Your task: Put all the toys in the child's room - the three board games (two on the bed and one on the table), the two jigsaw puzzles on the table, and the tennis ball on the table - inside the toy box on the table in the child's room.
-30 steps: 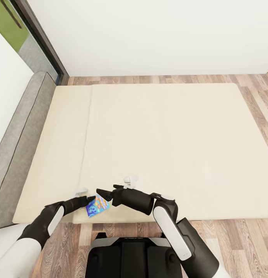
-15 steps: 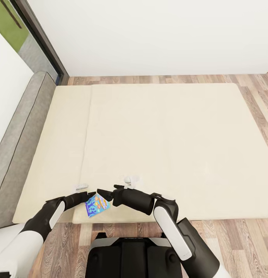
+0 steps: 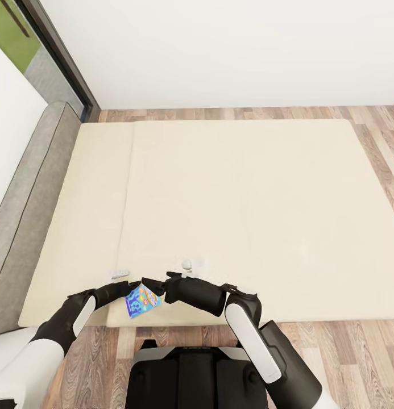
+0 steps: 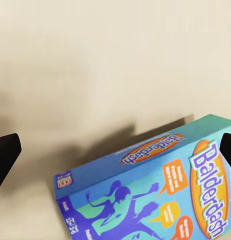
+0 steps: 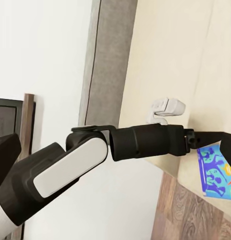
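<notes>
You have both arms reaching over the near edge of the bed, its cream mattress spreading wide ahead of you and its grey padded edge running along the left. Between the two grippers sits one board game, the blue Balderdash box — tilted, one corner raised, right at the near edge of the mattress.

Your left gripper comes at the box from the left; in the left wrist view its two dark fingertips stand far apart at either side of the picture, so the jaws are wide open, with the box lying between and beyond them, printed face up and throwing a shadow on the mattress. Whether a fingertip touches the box, you cannot tell.

Your right gripper meets the box from the right. Its fingers point at the box's upper corner, and in the right wrist view the fingertips sit spread at the far edges, so they look open, with a corner of the box showing near one finger.

Just beyond the grippers, the two small white objects are the grippers' own cameras. Wood-plank floor borders the bed, with a white wall behind.
</notes>
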Motion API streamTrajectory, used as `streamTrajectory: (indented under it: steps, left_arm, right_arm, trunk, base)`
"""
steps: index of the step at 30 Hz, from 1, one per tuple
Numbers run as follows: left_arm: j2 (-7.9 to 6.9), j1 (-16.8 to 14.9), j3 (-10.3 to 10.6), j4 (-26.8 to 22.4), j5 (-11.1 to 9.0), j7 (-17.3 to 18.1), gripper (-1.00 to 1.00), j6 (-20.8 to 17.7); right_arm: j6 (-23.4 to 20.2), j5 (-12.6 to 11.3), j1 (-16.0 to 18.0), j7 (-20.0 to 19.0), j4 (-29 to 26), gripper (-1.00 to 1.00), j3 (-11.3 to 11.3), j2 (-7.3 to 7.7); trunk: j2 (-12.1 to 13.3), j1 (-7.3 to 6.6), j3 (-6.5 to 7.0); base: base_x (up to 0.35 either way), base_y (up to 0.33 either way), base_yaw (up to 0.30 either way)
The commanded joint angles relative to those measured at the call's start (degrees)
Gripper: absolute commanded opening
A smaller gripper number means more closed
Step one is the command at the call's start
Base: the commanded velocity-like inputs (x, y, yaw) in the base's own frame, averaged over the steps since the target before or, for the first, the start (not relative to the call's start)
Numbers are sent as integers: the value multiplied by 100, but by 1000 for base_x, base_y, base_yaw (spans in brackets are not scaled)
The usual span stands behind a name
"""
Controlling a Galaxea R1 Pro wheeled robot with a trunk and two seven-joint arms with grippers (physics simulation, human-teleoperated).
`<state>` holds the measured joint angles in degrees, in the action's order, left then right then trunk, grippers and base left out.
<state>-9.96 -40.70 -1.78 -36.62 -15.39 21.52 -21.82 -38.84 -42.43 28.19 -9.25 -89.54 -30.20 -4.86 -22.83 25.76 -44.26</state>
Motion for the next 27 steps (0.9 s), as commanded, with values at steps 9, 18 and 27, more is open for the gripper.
streamTrajectory:
  steps: [9,18,27]
  left_arm:
    - [17,-1,-14,-3,-36,9,100,-43]
    - [32,0,-14,-3,-35,-25,100,-65]
    - [38,1,3,-3,-35,-46,100,-98]
  right_arm:
    - [-27,6,2,-15,-2,100,5,-7]
    - [-27,6,2,-15,5,100,8,-8]
    - [-27,-1,2,-15,5,100,13,10]
  trunk:
    - [-9,3,-89]
    - [-9,3,-169]
    - [-9,3,-193]
  base:
    - [0,0,0]
    - [0,0,0]
    - [0,0,0]
